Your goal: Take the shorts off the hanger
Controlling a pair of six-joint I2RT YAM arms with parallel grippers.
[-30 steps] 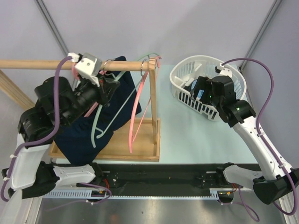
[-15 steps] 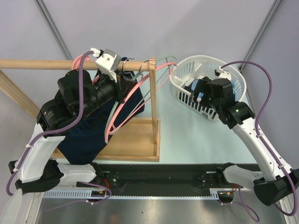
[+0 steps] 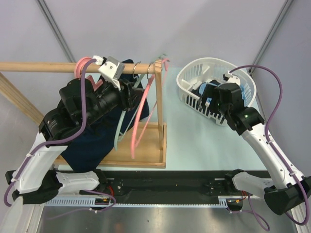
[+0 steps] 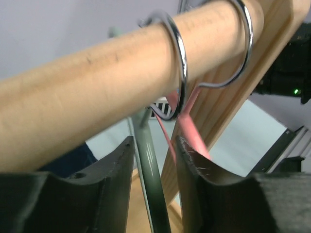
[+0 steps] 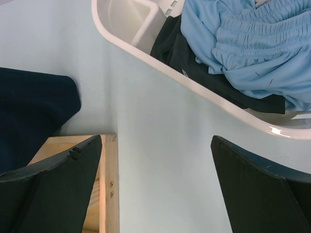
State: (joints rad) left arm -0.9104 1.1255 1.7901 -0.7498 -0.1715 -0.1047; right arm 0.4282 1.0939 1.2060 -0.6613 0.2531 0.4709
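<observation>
Grey walls close in your pale green worktop [image 3: 194,141]. Along its left edge stands the wooden rack [image 3: 158,121], with its rod [image 3: 39,66] running across the far left. The navy shorts [image 3: 85,145] hang under that rod, partly behind your left arm, and droop onto the rack's base near the left edge. You cannot tell from here which hanger carries them.

At the far right corner sits the white basket [image 3: 192,73], holding the light blue shorts [image 5: 243,43] on top of the dark shorts [image 5: 170,48].

Your left gripper [image 4: 154,145] is up just beneath the rod. Its jaws stand a narrow gap apart with the neck of the green hanger [image 4: 153,194] between them, and you cannot tell whether they pinch it. The pink hanger [image 4: 192,138] passes just beside the right-hand jaw. Both metal hooks [image 4: 181,53] loop over the rod.

Your right gripper [image 5: 156,141] hovers over bare worktop beside the basket's near wall, jaws spread wide and holding nothing.
</observation>
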